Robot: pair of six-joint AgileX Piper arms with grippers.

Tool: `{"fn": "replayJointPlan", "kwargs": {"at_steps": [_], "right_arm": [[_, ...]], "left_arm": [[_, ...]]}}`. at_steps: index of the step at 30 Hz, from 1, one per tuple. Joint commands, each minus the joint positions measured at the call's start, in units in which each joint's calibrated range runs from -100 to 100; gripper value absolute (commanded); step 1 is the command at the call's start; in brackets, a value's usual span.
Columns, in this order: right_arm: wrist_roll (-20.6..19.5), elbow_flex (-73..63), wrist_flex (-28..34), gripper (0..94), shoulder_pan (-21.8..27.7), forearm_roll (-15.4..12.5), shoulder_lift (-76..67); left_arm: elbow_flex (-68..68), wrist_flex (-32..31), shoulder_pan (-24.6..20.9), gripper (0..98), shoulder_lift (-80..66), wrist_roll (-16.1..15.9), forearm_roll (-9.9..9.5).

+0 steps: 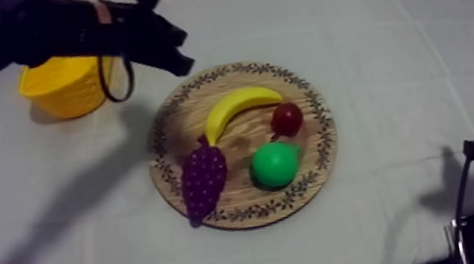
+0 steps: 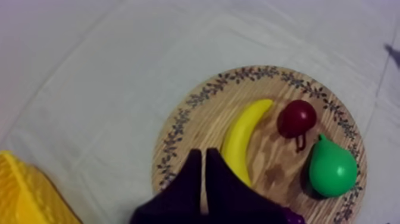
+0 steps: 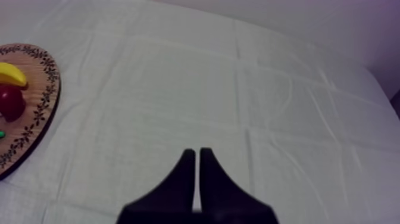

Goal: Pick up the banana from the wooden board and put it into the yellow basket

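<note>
One banana (image 1: 241,106) lies at the wooden board's (image 1: 323,139) 12 o'clock. Left pincer (image 1: 179,58), fingers together, hovers near the board's 10 o'clock rim, beside the yellow basket (image 1: 66,85). Right pincer (image 3: 197,151), also together, hangs over the surface (image 3: 268,89).

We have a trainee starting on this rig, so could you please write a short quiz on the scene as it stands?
1. True or false: the banana lies in the yellow basket.
2. How many fruits lie on the wooden board? A) two B) four C) five
3. Fill in: the left gripper, near the board's rim, and the right gripper, over bare cloth, both have fingers that are ____.

Key: 1 false, it lies on the board. 2 B: banana, grapes, pear, small red fruit. 3 shut.
</note>
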Motion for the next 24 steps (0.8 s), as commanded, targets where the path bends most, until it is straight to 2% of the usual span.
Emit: {"fn": "replayJointPlan", "kwargs": {"at_steps": [1,7,16,19,22,24], "right_arm": [[0.13,0.05,-0.01,0.4,0.03,0.01,-0.05],[0.13,0.05,-0.01,0.4,0.03,0.01,-0.05],[0.13,0.05,-0.01,0.4,0.03,0.01,-0.05],[0.13,0.05,-0.01,0.4,0.03,0.01,-0.05],[0.13,0.05,-0.01,0.4,0.03,0.01,-0.05],[0.13,0.05,-0.01,0.4,0.03,0.01,-0.05]], "left_arm": [[-0.36,0.78,0.43,1.7,2.32,-0.26,0.43],[0.28,1.96,0.94,1.9,5.71,-1.37,2.89],[-1.85,6.52,1.97,5.8,10.24,-0.31,3.52],[-2.93,8.71,2.27,21.5,11.38,0.31,3.67],[-4.25,11.68,2.56,47.4,12.23,0.83,3.84],[-4.80,12.87,2.78,59.9,12.55,1.10,3.86]]}}
